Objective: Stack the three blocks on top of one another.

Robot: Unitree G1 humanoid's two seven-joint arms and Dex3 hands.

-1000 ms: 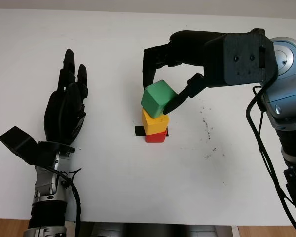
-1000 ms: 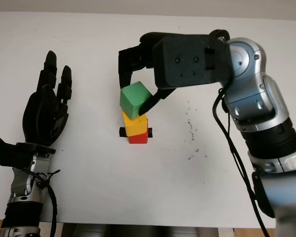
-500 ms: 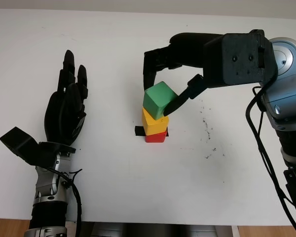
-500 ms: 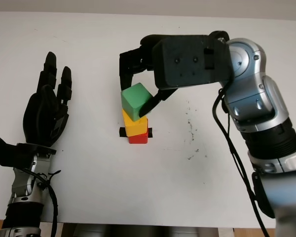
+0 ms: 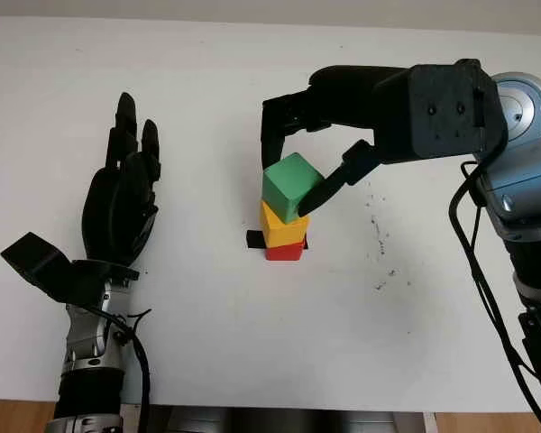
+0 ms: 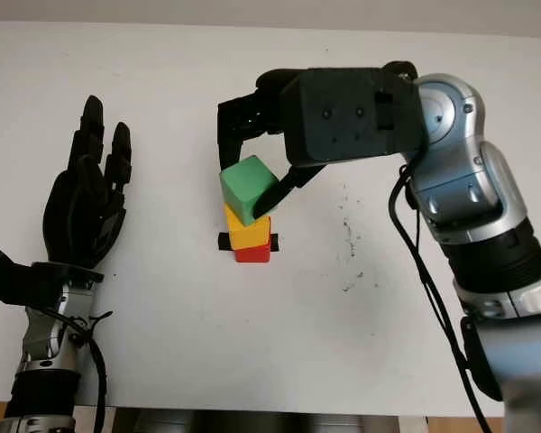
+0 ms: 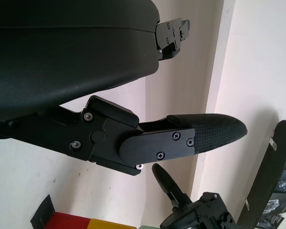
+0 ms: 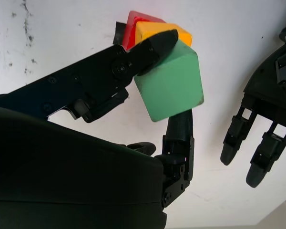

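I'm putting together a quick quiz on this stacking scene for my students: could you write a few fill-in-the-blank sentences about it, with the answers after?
1. The right hand grips the ____ block.
2. The yellow block sits directly on the ____ block.
3. The green block is tilted above the ____ block, not squarely seated.
4. The open ____ hand is over the white table, apart from the stack.

Missing words: green; red; yellow; left

The light is bright and even on the white tabletop (image 5: 207, 298). Shadows are soft and broad, not just under the blocks. No glare shows. Both head views look sharp, except on the near part of the right arm in the right eye view.
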